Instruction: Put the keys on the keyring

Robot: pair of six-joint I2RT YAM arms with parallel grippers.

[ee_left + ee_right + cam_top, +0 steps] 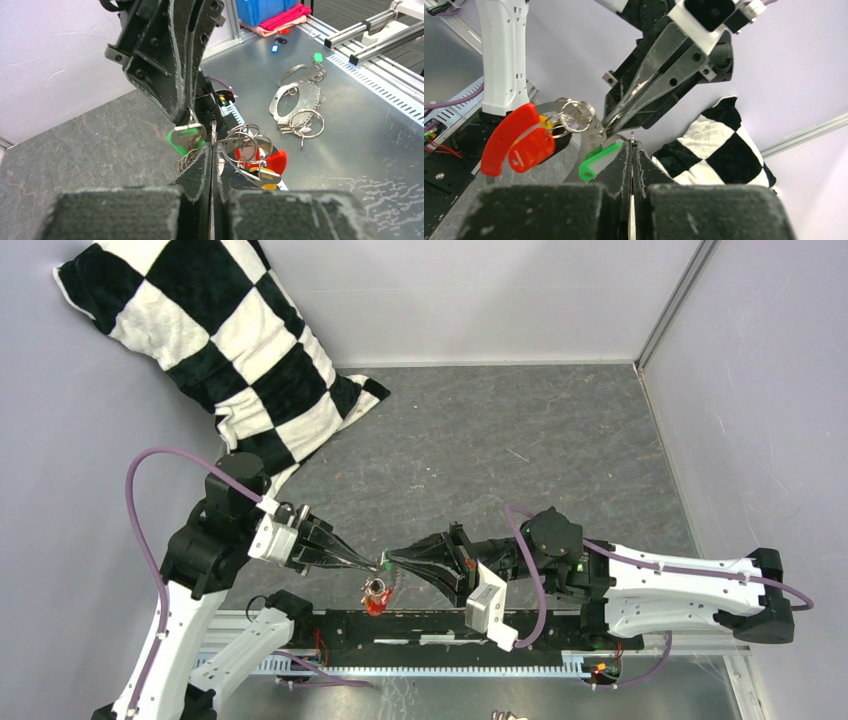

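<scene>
"While both arms meet over the near edge of the table (520, 440), what does item one hold?"

"Item one, left gripper (373, 563): fingers pressed together, clamped on the keyring (576, 117). The ring hangs in the air just below the tips, clear of the table."

"Item two?"

"Right gripper (631, 148): fingers together, pinching the green key (596, 162). Its tips point left, nose to nose with the left gripper's tips. The green head sits just beside the ring's coils; whether the key is threaded on the wire I cannot tell."

"Hanging from the ring?"

"Red strap (504, 137), one. Red key (531, 150), one, just beside the strap. Yellow key (543, 122), one, mostly hidden behind the red pieces. All three dangle on the near side of the ring, below the grippers."

"Other stock?"

"Checkered pillow (220, 330), black and white, far left, leaning against the wall. Metal sheet (360, 130) nearer than the table, carrying a loose bundle of spare rings (302, 122) with an oval metal plate (274, 107) beside them. Blue bin (265, 9) with pink cloth (287, 19) beyond that."
</scene>
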